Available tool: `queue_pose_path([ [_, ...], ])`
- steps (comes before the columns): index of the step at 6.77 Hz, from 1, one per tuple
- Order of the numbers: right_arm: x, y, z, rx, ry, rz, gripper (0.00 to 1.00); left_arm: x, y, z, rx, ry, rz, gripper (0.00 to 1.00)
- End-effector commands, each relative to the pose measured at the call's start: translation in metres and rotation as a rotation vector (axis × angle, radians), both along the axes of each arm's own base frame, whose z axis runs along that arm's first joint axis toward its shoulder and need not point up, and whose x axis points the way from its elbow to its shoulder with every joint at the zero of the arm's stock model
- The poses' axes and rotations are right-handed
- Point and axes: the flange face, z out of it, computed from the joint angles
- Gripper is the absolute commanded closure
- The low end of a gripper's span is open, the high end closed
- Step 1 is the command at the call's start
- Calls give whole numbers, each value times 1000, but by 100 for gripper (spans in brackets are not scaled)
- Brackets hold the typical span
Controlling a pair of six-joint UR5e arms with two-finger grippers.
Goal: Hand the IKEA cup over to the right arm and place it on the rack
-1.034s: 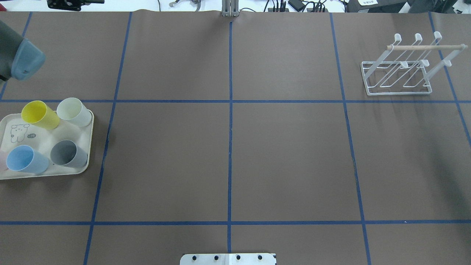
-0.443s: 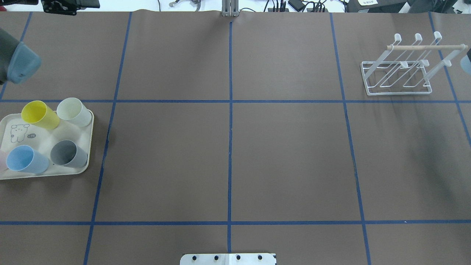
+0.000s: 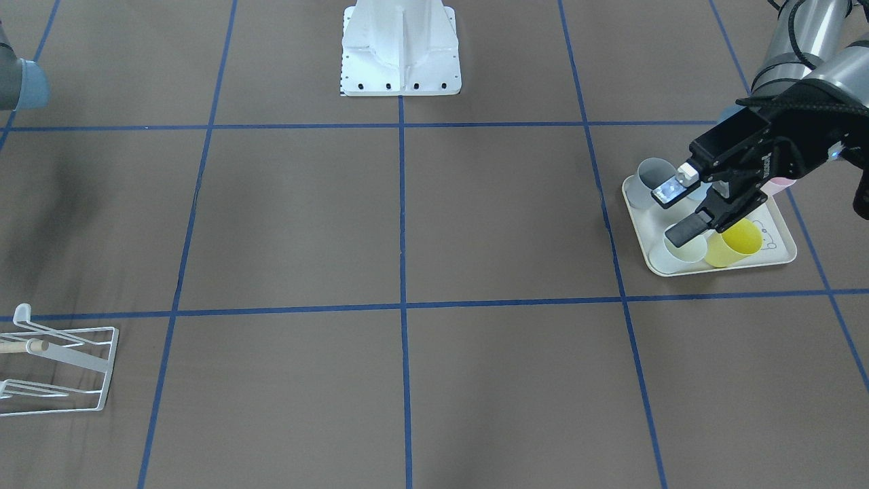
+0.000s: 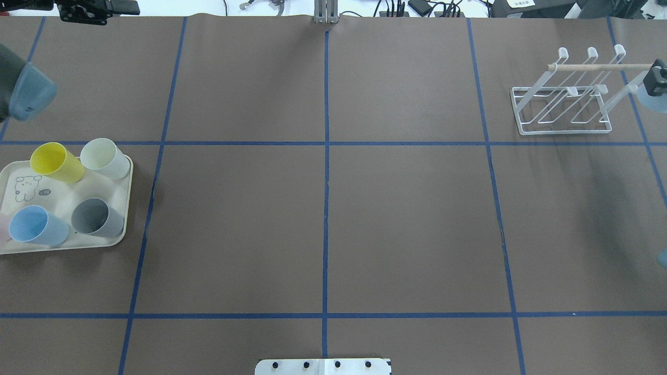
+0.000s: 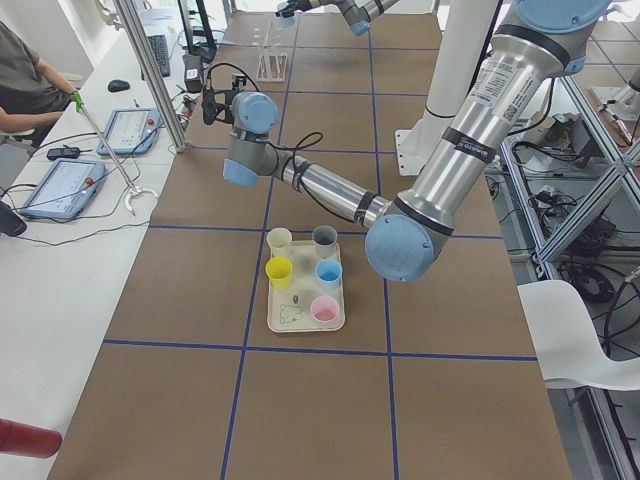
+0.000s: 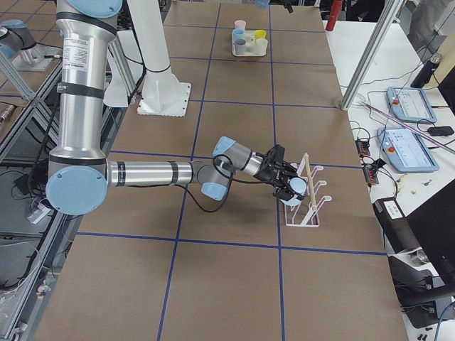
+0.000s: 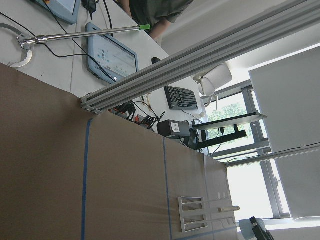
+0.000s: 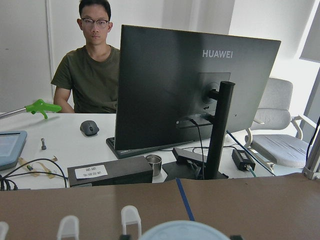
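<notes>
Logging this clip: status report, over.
Left fingers open, empty. Right fingers shut on cup, beside rack, not yet placed. Nothing blocking.

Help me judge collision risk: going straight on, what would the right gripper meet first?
Most likely the white wire rack with slanted prongs: the right gripper, shut on a pale blue plastic cup, points at it. Depth is unclear; it may pass beside.

Left tool spread wide, right tool clamped tight.

Right tool, cup now at rack
</notes>
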Motion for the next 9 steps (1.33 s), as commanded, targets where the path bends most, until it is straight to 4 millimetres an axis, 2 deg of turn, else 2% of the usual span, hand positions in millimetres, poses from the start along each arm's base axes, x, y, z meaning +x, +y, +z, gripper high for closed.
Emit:
queue_pose_path([
  [1,-9,-11,-3,9,0,-4,100,-1,0,1,-2,-1,-2,0],
  [3,-18,-24,4,1,10,-6,100,-1,0,2,-4,-1,-2,0],
  [7,-21,-24,17,-17,20,1,100,-1,2,11,-14,-6,-3,0],
  [8,-21,-24,17,-17,21,1,84,-1,2,11,-15,-6,-2,0],
  [9,-22,-23,17,-17,24,-4,23,-1,2,12,-15,-7,-3,0],
])
